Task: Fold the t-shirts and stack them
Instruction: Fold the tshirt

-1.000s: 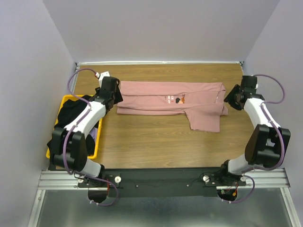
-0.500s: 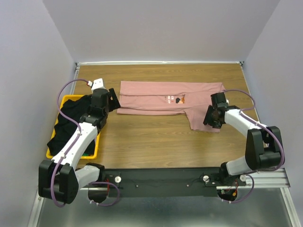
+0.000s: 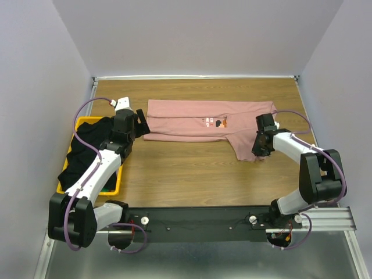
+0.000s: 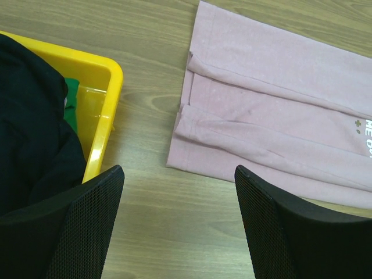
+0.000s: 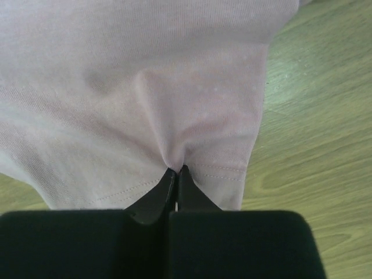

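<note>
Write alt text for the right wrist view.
The right gripper is shut on the hemmed edge of the pink t-shirt, and the cloth puckers into a small ridge where the black jaws pinch it. The wooden table shows at the right.

A wood-grain table (image 3: 186,168) carries two things. A dusty-pink t-shirt (image 3: 192,122) lies flat across its far half, folded lengthwise into a long band, with its layered edges showing at the left end and one flap reaching toward the near side on the right (a small printed face and white lettering sit near the middle). At the table's left edge stands a yellow plastic basket (image 4: 107,110), near the shirt's left end but apart from it, with bare wood showing between them.
</note>
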You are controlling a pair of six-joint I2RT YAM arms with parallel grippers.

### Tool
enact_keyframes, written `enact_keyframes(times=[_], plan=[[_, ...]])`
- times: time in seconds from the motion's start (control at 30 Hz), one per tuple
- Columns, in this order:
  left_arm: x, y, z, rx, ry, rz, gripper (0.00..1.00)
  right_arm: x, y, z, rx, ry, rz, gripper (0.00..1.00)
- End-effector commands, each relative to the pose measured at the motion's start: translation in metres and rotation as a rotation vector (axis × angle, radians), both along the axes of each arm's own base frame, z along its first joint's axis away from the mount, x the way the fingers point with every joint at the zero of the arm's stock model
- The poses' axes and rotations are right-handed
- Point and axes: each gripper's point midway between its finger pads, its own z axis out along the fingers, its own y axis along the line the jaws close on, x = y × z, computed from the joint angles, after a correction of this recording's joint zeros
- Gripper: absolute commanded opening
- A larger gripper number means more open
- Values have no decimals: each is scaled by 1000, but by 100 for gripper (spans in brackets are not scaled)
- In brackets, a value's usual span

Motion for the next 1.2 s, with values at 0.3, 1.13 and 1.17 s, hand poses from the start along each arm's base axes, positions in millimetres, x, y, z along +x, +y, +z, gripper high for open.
enact_keyframes(times=[0.3,1.13,1.17], plan=[[5,-5,-7,12,10,-37,85,107,10,89,-36,-209,65,1],[6,-10,-41,23,126,-66,82,268,19,77,-127,-325,102,4],[5,-11,-44,23,135,-68,82,271,18,77,-126,-329,98,5]])
